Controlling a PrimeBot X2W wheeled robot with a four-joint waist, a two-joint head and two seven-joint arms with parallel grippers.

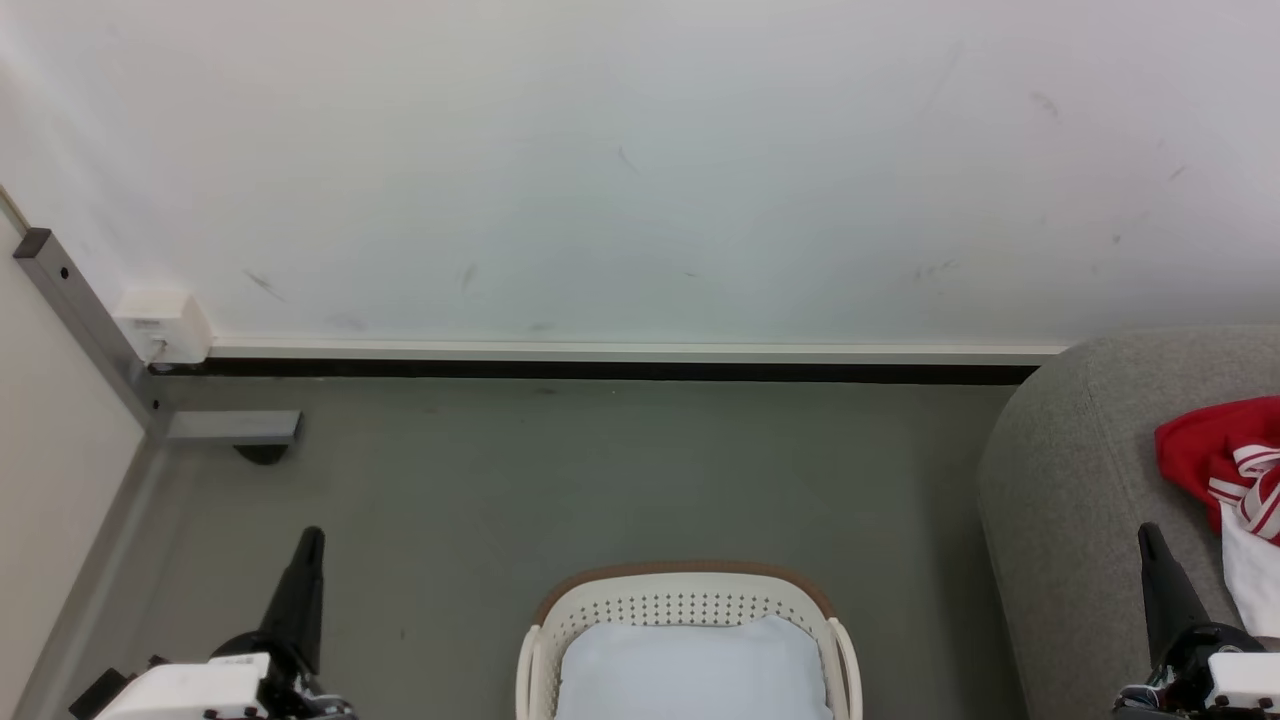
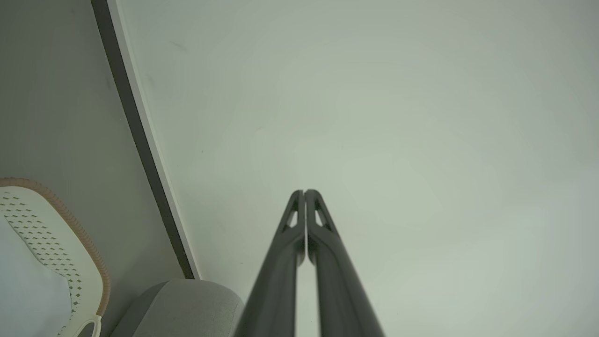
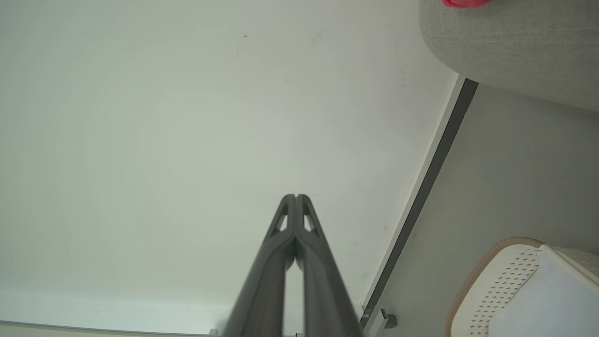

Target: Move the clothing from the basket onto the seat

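Observation:
Red clothing (image 1: 1225, 460) with white trim lies on the light grey seat (image 1: 1070, 480) at the right edge; a sliver of the clothing (image 3: 463, 2) tops the seat (image 3: 514, 42) in the right wrist view. The cream basket (image 1: 690, 600) with a brown rim stands at bottom centre, holding a pale blue-white pad (image 1: 695, 670). My left gripper (image 1: 312, 535) is shut and empty at the lower left, well left of the basket. My right gripper (image 1: 1146, 532) is shut and empty, over the seat's front. Both point at the wall: left gripper (image 2: 304, 192), right gripper (image 3: 295, 196).
A white wall (image 1: 640, 170) with a dark baseboard (image 1: 600, 369) runs behind the grey floor (image 1: 600, 470). A grey metal frame (image 1: 85, 330) with a foot and a white box (image 1: 160, 325) stand at the left corner.

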